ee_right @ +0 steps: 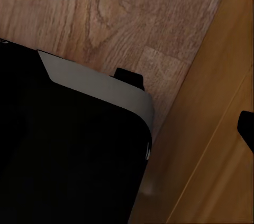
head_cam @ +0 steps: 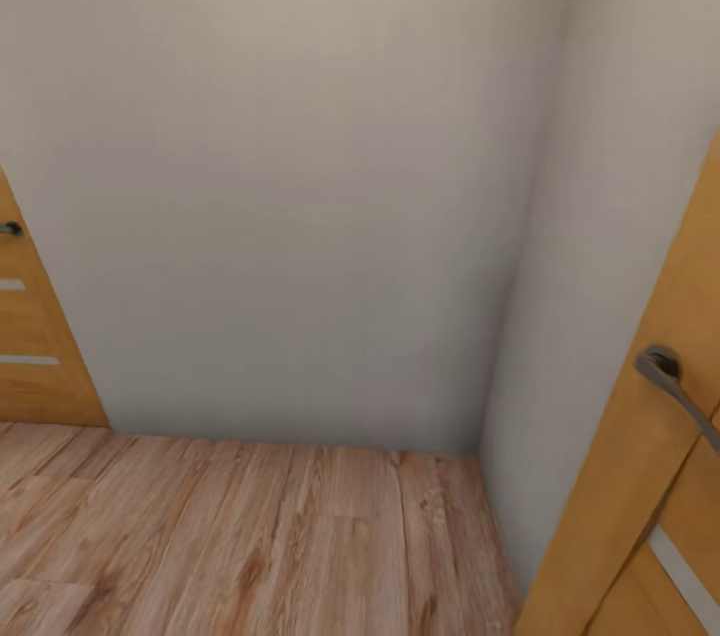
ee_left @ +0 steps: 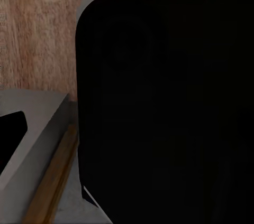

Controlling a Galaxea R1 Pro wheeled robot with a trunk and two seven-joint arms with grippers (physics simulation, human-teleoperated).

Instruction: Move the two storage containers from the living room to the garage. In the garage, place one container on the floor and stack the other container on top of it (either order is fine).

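A plain pale wall [head_cam: 300, 166] stands straight ahead, meeting a second wall [head_cam: 600, 166] in a corner. Below them runs a light wood-plank floor [head_cam: 250, 536], so the robot stands on planks, not on the garage's grey concrete. A wooden door [head_cam: 30, 346] with pale inset strips stands at the left edge, and a second wooden door [head_cam: 640, 476] leans into the right side with a dark lever handle [head_cam: 675, 386] on it.

From the wrist cameras I see mostly the robot's own dark body [ee_left: 169, 102] with a grey rim, hanging above the planks; beside the right arm the door panel [ee_right: 211, 145] is very near. The view there is poor, and I cannot tell whether the fingers of either arm are spread or closed, or whether they hold anything.

The two orange-red bins are not in sight from here, so their place cannot be read from this moment; the robot seems to be travelling between rooms.

As a judgement, such bins should be light and stiff, with smooth walls that may slip; a hold on the rim of a wall, or one hand on each short end, seems the sound way.

What stands in the way now is the corner ahead and the right door with its handle, close enough to catch an arm in turning.
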